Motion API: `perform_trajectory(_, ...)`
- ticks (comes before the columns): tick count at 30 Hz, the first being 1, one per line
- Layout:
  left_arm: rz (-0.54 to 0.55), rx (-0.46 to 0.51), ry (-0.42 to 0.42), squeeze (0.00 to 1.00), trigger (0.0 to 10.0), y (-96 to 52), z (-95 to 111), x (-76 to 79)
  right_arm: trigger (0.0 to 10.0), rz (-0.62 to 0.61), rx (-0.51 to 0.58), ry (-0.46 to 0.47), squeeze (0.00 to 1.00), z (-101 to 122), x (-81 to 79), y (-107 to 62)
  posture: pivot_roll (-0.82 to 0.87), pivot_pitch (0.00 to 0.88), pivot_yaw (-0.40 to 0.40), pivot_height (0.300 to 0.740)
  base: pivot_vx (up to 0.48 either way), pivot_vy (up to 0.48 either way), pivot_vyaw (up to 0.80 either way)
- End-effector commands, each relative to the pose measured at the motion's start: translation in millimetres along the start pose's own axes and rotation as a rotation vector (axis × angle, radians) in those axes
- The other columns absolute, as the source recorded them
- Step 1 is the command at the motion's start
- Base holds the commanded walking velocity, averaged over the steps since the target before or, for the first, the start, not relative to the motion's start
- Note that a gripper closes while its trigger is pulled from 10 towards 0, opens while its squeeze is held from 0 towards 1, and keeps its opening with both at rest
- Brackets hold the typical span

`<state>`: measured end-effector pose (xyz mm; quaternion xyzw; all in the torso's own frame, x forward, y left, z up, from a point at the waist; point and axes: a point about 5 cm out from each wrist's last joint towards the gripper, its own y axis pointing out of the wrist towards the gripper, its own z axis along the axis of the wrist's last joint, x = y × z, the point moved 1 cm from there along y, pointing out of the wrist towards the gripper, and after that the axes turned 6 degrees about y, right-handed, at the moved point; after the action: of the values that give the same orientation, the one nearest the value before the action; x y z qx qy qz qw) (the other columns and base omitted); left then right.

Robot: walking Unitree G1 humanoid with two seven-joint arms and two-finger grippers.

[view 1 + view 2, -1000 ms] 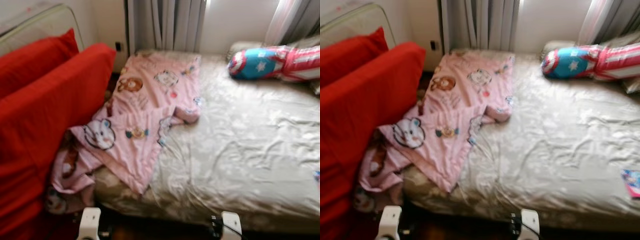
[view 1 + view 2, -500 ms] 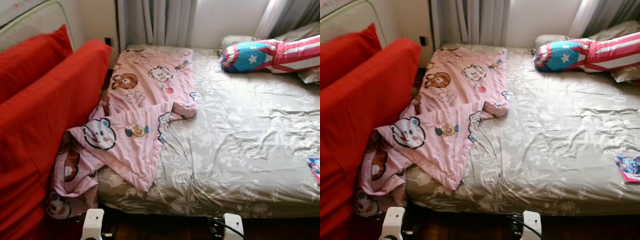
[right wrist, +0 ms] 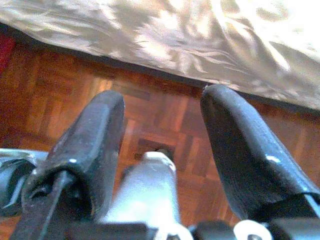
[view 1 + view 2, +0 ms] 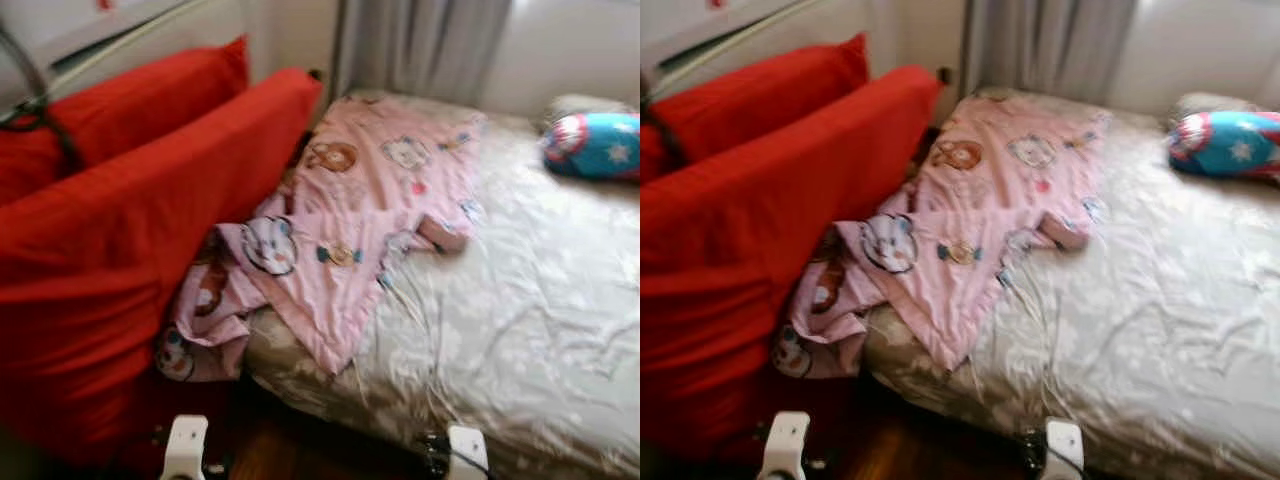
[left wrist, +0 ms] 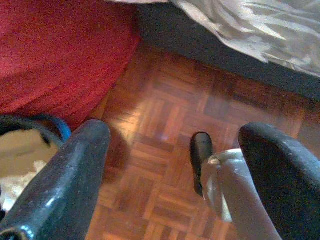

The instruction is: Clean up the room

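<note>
Leftward the camera has swung; things lie unmoved. Pink blanket (image 4: 370,210), soft and light, suits gripping at its hanging corner. Left tool (image 5: 175,165) and right tool (image 3: 162,135) hang open, empty.

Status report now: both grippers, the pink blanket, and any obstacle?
Left gripper open, right gripper open, both low over floor. Pink blanket hangs off bed edge. Red cushion beside it.

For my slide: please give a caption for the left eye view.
Pink cartoon blanket spilling off the bed toward red cushions.
</note>
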<state>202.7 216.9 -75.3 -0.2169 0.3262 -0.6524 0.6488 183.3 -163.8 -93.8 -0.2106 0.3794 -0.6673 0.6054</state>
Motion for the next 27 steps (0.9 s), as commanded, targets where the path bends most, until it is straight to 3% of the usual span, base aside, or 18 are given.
perform_trajectory(1, -0.007, -0.016, 0.005, 0.00, 10.0, -0.9, -4.5, 3.3, 10.0, -0.009, 0.001, -0.007, 0.00, -0.8, 4.7, -1.0, -0.05, 0.078, -0.046, 0.740, 0.000, 0.000, 0.80)
perform_trajectory(16, -0.004, -0.015, 0.002, 0.00, 10.0, -1.2, -5.1, 2.7, 10.0, 0.011, 0.008, 0.010, 0.00, 0.7, -0.5, -0.1, -0.05, 0.072, -0.041, 0.740, 0.000, 0.000, 0.80)
perform_trajectory(27, -0.005, -0.019, -0.008, 0.00, 10.0, -1.3, -5.9, 3.1, 10.0, 0.009, 0.018, 0.043, 0.00, 1.6, 0.6, -0.3, -0.05, 0.059, -0.040, 0.740, 0.000, 0.000, 0.04)
